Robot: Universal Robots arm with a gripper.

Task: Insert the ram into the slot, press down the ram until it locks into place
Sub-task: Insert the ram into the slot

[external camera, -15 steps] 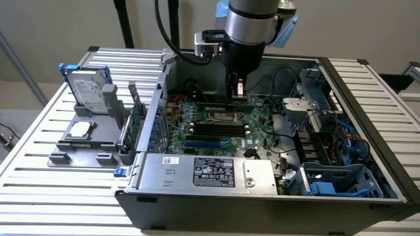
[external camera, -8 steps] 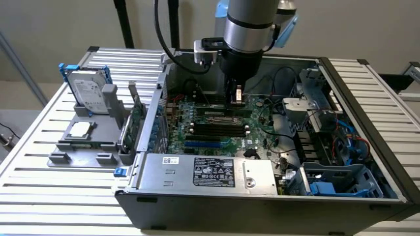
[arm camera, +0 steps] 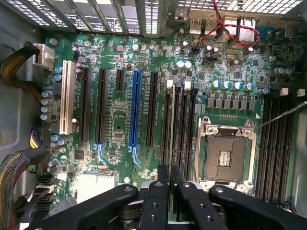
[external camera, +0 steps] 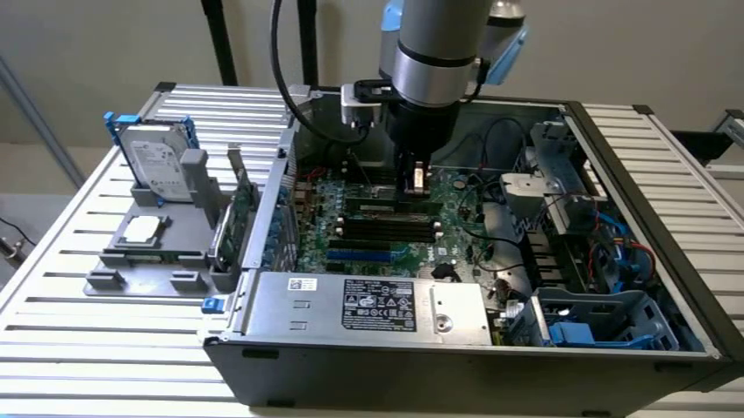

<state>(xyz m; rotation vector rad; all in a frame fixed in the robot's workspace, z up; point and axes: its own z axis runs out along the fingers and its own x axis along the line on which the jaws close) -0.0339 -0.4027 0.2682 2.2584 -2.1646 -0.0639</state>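
Observation:
My gripper [arm camera: 170,176] reaches down into the open computer case, its two black fingers [arm camera: 162,178] close together. Between them runs the ram [arm camera: 171,124], seen edge-on as a thin pale line. It stands upright along the slot [arm camera: 167,122], one of several parallel black memory slots beside the processor socket; whether it is fully seated cannot be told. In the exterior view the gripper [external camera: 413,185] hangs just above the black slots [external camera: 389,228] at the middle of the motherboard, and the ram's lower part shows below the fingers.
A bright-blue slot [arm camera: 135,108], a white slot [arm camera: 67,98] and the metal-framed processor socket [arm camera: 224,155] flank the memory slots. Red and black wires [arm camera: 225,26] cross one board edge. Outside the case stand a grey fixture [external camera: 145,252], a hard drive [external camera: 157,165] and an upright green card [external camera: 240,213].

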